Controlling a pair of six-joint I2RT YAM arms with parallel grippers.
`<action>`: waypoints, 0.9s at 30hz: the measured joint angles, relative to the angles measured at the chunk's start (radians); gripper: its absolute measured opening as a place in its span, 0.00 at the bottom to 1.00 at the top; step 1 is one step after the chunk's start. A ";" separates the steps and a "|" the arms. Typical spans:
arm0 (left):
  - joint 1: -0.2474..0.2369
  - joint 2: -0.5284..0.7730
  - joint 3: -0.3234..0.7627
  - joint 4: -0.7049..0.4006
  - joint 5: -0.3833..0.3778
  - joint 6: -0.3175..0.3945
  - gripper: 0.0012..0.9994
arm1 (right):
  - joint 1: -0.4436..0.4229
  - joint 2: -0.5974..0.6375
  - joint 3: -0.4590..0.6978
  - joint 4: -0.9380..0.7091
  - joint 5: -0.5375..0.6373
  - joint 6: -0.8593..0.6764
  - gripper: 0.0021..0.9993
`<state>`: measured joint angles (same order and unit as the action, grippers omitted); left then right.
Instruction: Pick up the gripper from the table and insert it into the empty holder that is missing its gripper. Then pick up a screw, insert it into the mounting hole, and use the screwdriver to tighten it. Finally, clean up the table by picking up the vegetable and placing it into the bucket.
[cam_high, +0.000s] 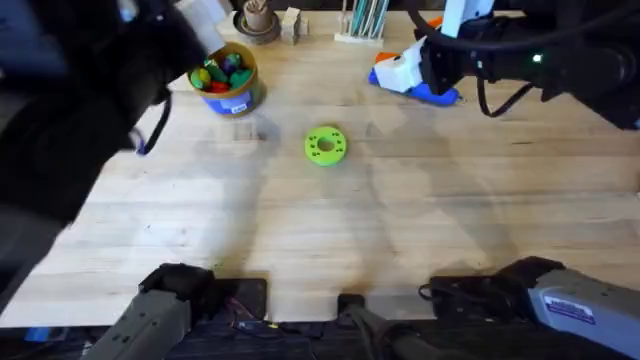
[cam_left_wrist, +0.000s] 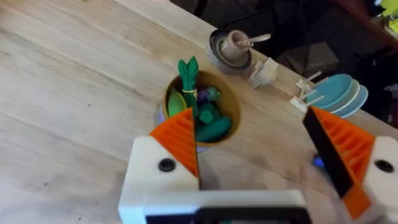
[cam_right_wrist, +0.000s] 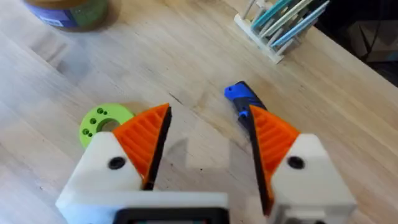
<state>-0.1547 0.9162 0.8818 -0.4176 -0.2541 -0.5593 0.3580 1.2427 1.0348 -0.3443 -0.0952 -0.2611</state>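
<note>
While both arms hang above it, the table (cam_high: 330, 230) holds a lime-green disc (cam_high: 325, 145) near centre. Bucket (cam_left_wrist: 202, 115) sits toward the far left w/ the vegetable (cam_left_wrist: 189, 84) upright inside. Left gripper (cam_left_wrist: 258, 155): fingers wide, empty, above the bucket. Right gripper (cam_right_wrist: 208, 149): fingers wide, empty, just beside the screwdriver (cam_right_wrist: 242, 102) lying on the wood.

Even, diffuse light is falling from above on the table (cam_high: 330, 230), which is showing pale and bright, with soft grey shadows spreading beside the lime-green disc (cam_high: 325, 145) and the bucket (cam_high: 228, 80). The left arm (cam_high: 70, 90) is rising close under the overhead camera, appearing large, dark and blurred. Both wrist views are looking soft, their backgrounds falling into dimness.
</note>
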 joint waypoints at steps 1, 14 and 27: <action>0.000 -0.046 0.000 -0.037 0.000 0.008 0.97 | 0.000 0.000 0.000 0.000 0.000 0.000 0.78; 0.000 -0.560 0.002 -0.353 0.125 0.055 0.14 | 0.000 0.000 0.000 0.000 0.000 0.000 0.78; 0.000 -0.688 0.004 -0.466 0.238 0.133 1.00 | 0.000 0.000 0.000 0.000 0.000 0.000 0.78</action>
